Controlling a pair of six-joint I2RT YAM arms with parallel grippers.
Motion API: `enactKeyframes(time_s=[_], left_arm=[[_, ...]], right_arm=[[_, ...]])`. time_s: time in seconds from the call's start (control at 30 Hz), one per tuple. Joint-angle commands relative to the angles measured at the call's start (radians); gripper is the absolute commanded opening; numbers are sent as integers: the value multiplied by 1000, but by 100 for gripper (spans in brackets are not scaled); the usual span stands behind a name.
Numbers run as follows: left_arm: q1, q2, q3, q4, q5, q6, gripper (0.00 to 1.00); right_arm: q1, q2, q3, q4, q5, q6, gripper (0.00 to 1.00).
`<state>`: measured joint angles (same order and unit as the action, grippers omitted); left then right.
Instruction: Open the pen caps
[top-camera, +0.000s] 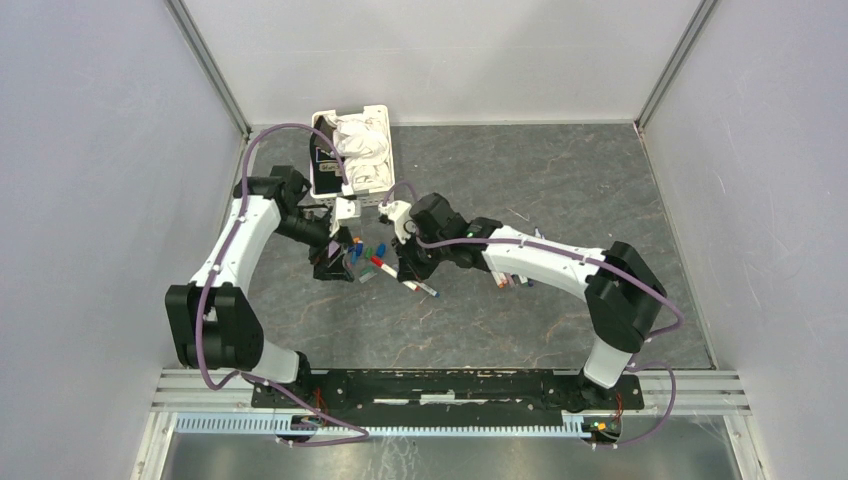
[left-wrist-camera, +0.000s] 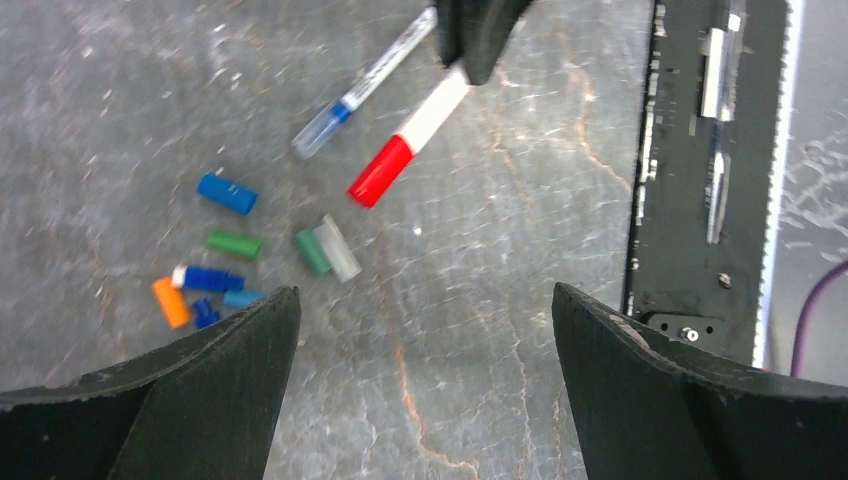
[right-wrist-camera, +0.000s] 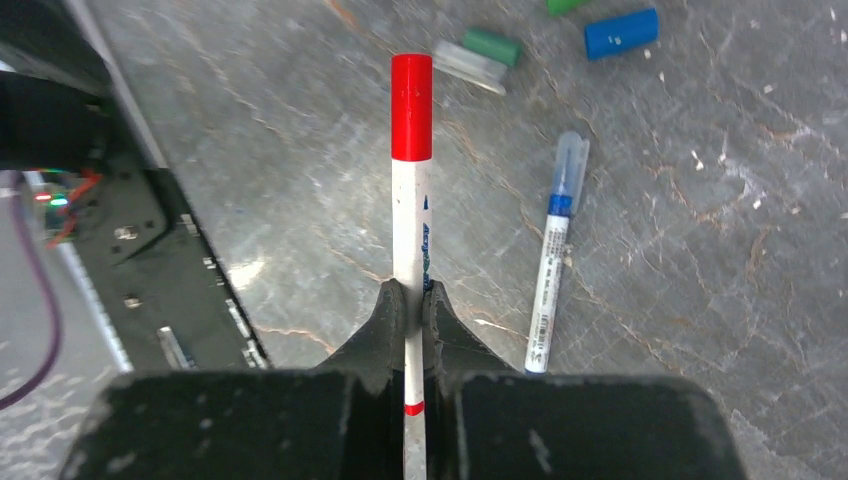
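One pen (right-wrist-camera: 411, 220) in grip: pinching it by the white barrel in the right hand (right-wrist-camera: 412, 295), fingers pressed together on it, mid-desk. Seeing the red cap (right-wrist-camera: 411, 105) sitting on its tip, pointing left toward the left hand (left-wrist-camera: 422, 292). Holding that one spread wide, gripping nothing, hovering over the desk (left-wrist-camera: 480, 400) near the capped end. Spotting a second pen (right-wrist-camera: 553, 270), blue band, clear cap on, lying flat just beside the held one. Counting more lying loose far-left of it: blue cap (left-wrist-camera: 228, 193), green cap (left-wrist-camera: 235, 244), green-and-clear pair (left-wrist-camera: 328, 250) touching, orange cap (left-wrist-camera: 170, 302). Noting white basket (top-camera: 355, 150) standing at the far edge.
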<state>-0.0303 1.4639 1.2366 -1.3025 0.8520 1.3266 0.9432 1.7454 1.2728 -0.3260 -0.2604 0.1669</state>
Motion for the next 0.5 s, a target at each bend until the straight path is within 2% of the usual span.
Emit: enactKeyframes(time_s=[0.0, 0.1, 0.2, 0.33, 0.47], left_arm=[[-51, -1, -17, -120, 62, 198, 100], [-87, -14, -37, -115, 73, 208, 99], [-112, -29, -37, -117, 96, 212, 94], [-162, -37, -44, -120, 88, 206, 90], [-202, -40, -61, -86, 52, 169, 81]], right_arm=[[-46, -46, 30, -32, -247, -26, 0], [-74, -40, 23, -21, -413, -37, 0], [-80, -12, 47, -53, -503, -62, 0], [-82, 15, 76, -74, -545, -73, 0], [-89, 29, 91, -79, -565, -66, 0]])
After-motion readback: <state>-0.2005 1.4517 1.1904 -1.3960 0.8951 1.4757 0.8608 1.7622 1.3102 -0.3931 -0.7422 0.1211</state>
